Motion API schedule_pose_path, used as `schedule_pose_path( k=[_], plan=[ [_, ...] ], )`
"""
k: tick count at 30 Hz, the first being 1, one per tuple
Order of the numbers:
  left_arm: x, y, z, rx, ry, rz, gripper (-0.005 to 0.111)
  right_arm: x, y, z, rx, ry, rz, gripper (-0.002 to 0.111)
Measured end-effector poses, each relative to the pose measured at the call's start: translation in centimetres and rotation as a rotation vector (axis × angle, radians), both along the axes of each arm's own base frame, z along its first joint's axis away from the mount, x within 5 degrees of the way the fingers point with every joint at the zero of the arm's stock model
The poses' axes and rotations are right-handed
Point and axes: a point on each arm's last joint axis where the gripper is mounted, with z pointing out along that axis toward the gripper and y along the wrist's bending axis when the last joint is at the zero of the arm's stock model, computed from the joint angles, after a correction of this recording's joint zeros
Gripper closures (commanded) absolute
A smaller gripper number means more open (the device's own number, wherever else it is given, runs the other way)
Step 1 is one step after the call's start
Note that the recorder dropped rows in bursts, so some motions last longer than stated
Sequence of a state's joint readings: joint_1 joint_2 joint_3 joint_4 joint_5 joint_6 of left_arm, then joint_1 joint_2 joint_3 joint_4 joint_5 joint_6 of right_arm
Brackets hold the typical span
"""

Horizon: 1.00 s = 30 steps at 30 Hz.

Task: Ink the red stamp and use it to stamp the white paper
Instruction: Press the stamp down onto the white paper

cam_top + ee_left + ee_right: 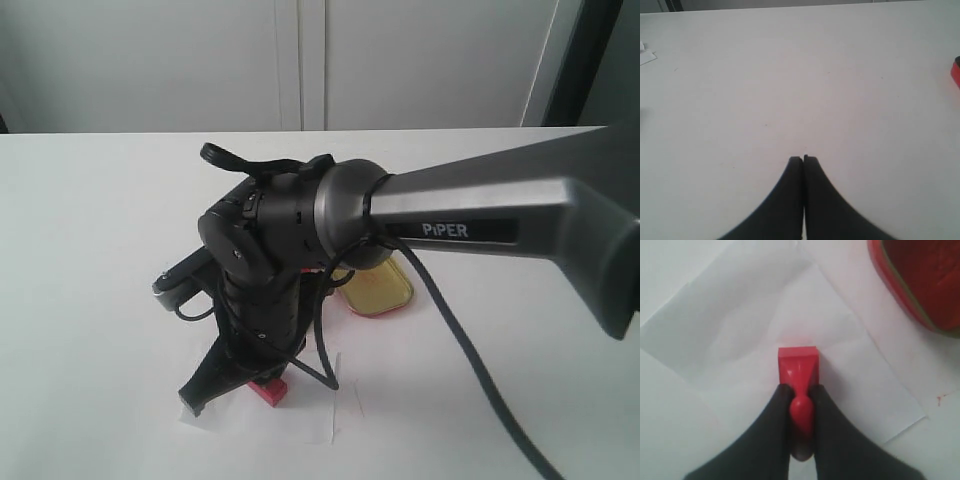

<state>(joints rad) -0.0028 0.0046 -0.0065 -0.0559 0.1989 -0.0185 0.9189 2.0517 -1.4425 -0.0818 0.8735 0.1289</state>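
The right hand (799, 390) pinches the stamp (798, 365) by its knob, base down over the paper (740, 325), about 7 o'clock from the gold-lined lid (378, 290). Whether it touches I cannot tell. Press straight down, base flat, no sliding, then lift vertically. The left hand (803, 159) is closed, empty.

the red stamp (797, 367) is smooth glossy plastic, a highlight on its knob. the white paper (740, 325) under it looks thin and matt – faintly creased. the table (790, 75) is smooth matt white; the arm (480, 198) at the exterior view's right has a satin grey metallic shell.
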Motion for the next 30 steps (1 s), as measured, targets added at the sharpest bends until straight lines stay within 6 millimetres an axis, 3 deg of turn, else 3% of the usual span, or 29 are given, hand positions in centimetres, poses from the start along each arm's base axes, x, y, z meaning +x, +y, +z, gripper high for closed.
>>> schedule_pose_path(
  k=[12,30],
  plan=[
    [0.0,0.0,0.0,0.000,0.000,0.000,0.107,0.3,0.3,-1.5,-0.053,0.037,-0.003,0.108],
    [0.0,0.0,0.0,0.000,0.000,0.000,0.107,0.2,0.4,-1.7,-0.051,0.056,-0.013,0.108]
  ],
)
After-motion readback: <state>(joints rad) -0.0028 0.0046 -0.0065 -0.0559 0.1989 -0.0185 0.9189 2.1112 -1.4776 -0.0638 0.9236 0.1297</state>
